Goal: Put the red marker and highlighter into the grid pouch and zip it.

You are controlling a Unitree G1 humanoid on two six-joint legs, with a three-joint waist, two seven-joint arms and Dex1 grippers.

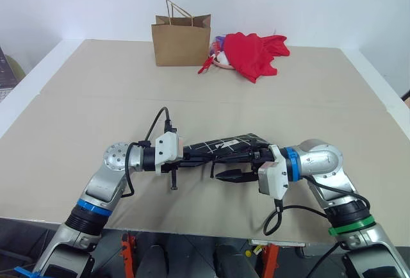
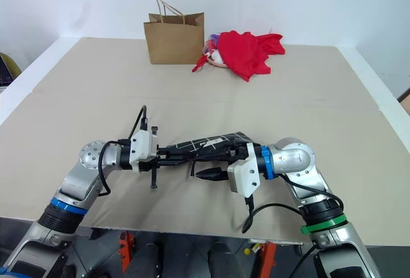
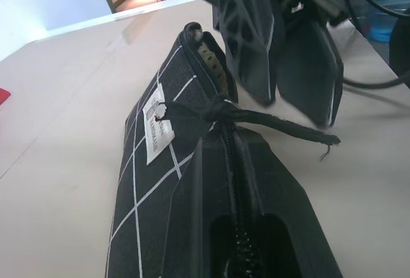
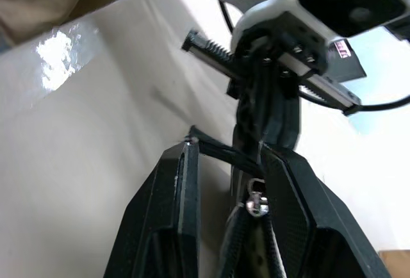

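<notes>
The grid pouch (image 1: 227, 145), black with white lines and a small white label (image 3: 157, 130), hangs level above the table between my two arms. My left gripper (image 1: 192, 155) is shut on the pouch's zipper edge at its left end. My right gripper (image 1: 221, 175) points left just under the pouch's right half, jaws apart. In the right wrist view the metal zipper slider (image 4: 256, 202) sits in the gap close to one finger (image 4: 301, 214). A thin black pull cord (image 3: 282, 127) trails loose from the zipper. The red marker and the highlighter are hidden.
A brown paper bag (image 1: 181, 42) stands at the back of the beige table (image 1: 77, 111), with a bundle of red cloth (image 1: 256, 54) to its right. The table's front edge runs just below my arms.
</notes>
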